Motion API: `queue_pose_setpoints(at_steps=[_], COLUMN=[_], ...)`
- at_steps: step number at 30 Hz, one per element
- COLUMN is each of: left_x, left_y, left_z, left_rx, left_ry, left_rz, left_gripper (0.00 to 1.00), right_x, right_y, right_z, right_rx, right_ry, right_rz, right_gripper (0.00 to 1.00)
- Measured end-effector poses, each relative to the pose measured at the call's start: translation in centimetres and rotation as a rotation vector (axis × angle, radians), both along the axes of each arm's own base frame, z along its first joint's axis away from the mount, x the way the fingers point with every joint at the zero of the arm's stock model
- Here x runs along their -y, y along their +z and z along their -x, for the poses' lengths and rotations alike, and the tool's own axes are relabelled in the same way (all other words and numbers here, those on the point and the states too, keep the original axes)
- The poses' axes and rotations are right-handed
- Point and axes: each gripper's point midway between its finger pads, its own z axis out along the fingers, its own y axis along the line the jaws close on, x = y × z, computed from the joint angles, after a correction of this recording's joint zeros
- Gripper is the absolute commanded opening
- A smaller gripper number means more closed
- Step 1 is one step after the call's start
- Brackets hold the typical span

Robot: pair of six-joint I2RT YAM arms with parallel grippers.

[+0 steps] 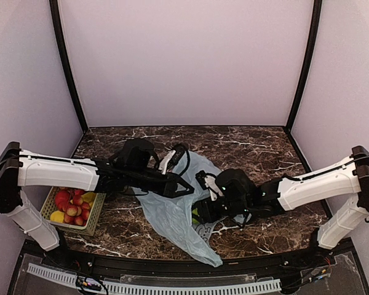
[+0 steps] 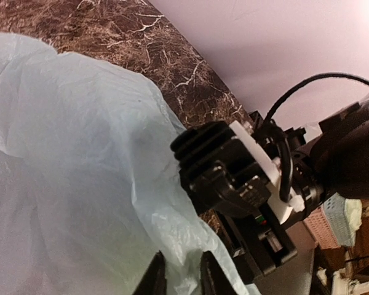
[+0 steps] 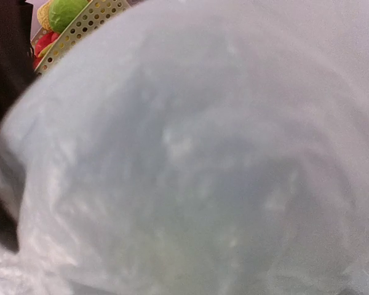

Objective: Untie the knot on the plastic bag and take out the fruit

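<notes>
**Left gripper on the bag, right on something green in it, knot not made out**

Top cam: a thin, crinkly, translucent pale blue-green plastic bag (image 1: 172, 218) lies mid-table on the dark brown, white-veined marble-look tabletop (image 1: 258, 147), trailing toward the near edge. The left gripper (image 1: 183, 187) sits over the bag's upper part, w/ film spreading ahead of and below it. The right gripper (image 1: 203, 212) is just across from it, tip down at the bag's right side. A small bright green patch (image 1: 196, 216) shows at that tip; can't tell what it is. Jaw state of either isn't readable from here. Well behind the left gripper, by that arm's base, is a yellow perforated plastic basket (image 1: 93, 216) w/ red apples (image 1: 71, 206) and round yellow fruit (image 1: 57, 216).

Left wrist cam: two dark fingers (image 2: 152, 279) stand close together w/ a fold of bag film btwn them, i.e. clamped on the plastic bag. Bag fills most of the view left of the gripper. The right arm's black wrist block (image 2: 227, 178) is ahead-right, near.

Right wrist cam: blurred bag film is right up at the lens and covers nearly all. Own fingers aren't made out, so can't tell if apart or together. Up-left past the bag is a basket corner holding bright green round fruit (image 3: 67, 12) and small red pieces.

Knot: can't pick it out in any view.
</notes>
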Motion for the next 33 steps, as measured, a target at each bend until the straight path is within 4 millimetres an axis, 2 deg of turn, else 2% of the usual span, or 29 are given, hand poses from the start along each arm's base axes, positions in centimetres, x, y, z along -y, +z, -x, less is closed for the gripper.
queue_pose_setpoints(at_steps=[2, 7, 11, 16, 22, 25, 26, 28, 29, 31, 32, 33], left_x=[0.1, -0.3, -1.2, -2.9, -4.8, -4.7, -4.4, -3.8, -3.6, -3.3, -3.4, -3.6], left_y=[0.2, -0.2, -0.4, 0.6, 1.5, 1.4, 1.4, 1.5, 1.5, 1.6, 1.7, 1.9], left_z=[0.0, -0.5, -1.1, -2.6, -4.9, -4.5, -4.0, -3.0, -2.5, -1.8, -1.4, -1.3], left_rx=[0.001, 0.029, 0.066, 0.110, 0.131, 0.138, 0.142, 0.154, 0.165, 0.181, 0.189, 0.206], left_ry=[0.000, 0.022, 0.050, 0.114, 0.192, 0.162, 0.139, 0.086, 0.060, 0.028, 0.020, 0.015], left_rz=[0.010, -0.020, -0.068, -0.090, -0.087, -0.089, -0.086, -0.079, -0.078, -0.077, -0.078, -0.078], left_gripper=[0.01, 0.01, 0.01, 0.01, 0.01, 0.02, 0.06, 0.28, 0.47, 0.67, 0.74, 0.77], right_x=[0.1, 0.9, 1.6, 3.0, 4.0, 4.3, 4.4, 4.4, 4.4, 4.3, 4.2, 4.1], right_y=[0.0, 0.6, 1.6, 3.2, 6.6, 8.7, 9.2, 10.0, 10.4, 11.1, 11.5, 11.9], right_z=[0.0, 0.4, 1.2, 2.7, 3.9, 4.0, 3.9, 3.7, 3.4, 2.9, 2.5, 2.0], right_rx=[0.000, 0.010, 0.016, 0.029, 0.074, 0.109, 0.121, 0.142, 0.152, 0.161, 0.167, 0.170], right_ry=[-0.001, 0.007, 0.028, 0.076, 0.123, 0.120, 0.117, 0.111, 0.104, 0.102, 0.100, 0.098], right_rz=[0.001, -0.009, -0.034, -0.084, -0.178, -0.227, -0.239, -0.257, -0.268, -0.296, -0.318, -0.336], right_gripper=[0.38, 0.38, 0.38, 0.39, 0.39, 0.40, 0.40, 0.40, 0.40, 0.40, 0.40, 0.40])
